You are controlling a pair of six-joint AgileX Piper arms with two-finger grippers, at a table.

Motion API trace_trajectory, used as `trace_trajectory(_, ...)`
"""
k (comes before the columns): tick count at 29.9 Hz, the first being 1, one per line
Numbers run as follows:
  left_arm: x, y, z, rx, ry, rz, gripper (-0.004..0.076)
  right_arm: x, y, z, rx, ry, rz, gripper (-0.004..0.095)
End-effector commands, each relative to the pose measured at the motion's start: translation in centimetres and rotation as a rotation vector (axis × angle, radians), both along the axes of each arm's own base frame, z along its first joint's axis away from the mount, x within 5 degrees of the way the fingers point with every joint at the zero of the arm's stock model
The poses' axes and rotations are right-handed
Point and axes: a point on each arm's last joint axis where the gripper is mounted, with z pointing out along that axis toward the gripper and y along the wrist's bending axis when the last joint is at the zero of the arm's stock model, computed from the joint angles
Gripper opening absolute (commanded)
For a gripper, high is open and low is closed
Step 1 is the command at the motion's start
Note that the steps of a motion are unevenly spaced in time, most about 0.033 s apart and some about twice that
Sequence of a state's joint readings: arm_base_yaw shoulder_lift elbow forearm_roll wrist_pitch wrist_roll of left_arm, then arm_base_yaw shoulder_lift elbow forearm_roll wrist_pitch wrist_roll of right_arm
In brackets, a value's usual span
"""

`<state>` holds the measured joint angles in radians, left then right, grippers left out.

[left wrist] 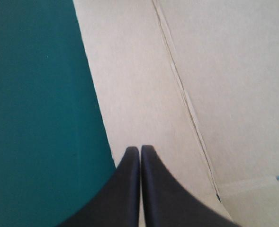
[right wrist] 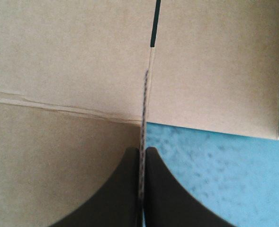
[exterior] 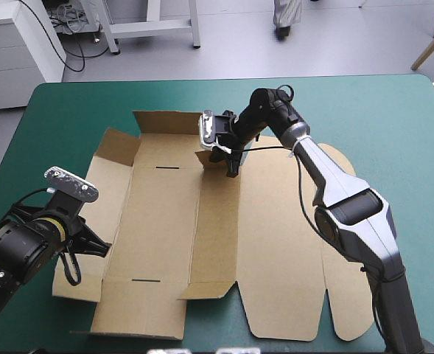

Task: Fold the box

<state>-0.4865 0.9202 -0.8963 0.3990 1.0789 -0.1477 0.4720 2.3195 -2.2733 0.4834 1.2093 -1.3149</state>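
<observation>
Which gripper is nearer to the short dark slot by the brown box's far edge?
Right. The right gripper grips the box beside the slot; left gripper is over its left flap.

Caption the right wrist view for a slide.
Right tool pinching a flap edge of the brown box above the teal-green cover.

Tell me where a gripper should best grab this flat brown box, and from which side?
Probably the raised flap, from above. Most of the box lies flat on the table, leaving nothing to pinch. The small flap near its far edge stands up, so both faces can be reached. The right gripper holds it that way, with the board edge-on between its fingers.
</observation>
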Motion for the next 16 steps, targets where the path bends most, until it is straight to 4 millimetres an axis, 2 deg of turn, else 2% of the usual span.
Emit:
trace_trajectory(1,0.2,-0.1,1.3,-0.029,-0.068,-0.004,-0.001,-2.0,1.4,4.5,0.078,-0.102,0.073,-0.0019)
trace_trajectory(5,0.2,-0.1,1.3,-0.03,-0.068,-0.004,-0.001,-2.8,2.5,4.5,0.079,-0.101,0.099,-0.0019)
trace_trajectory(16,0.0,-0.3,1.2,-0.055,-0.048,-0.003,-0.001,-2.6,2.3,4.3,0.037,-0.137,0.117,-0.0019)
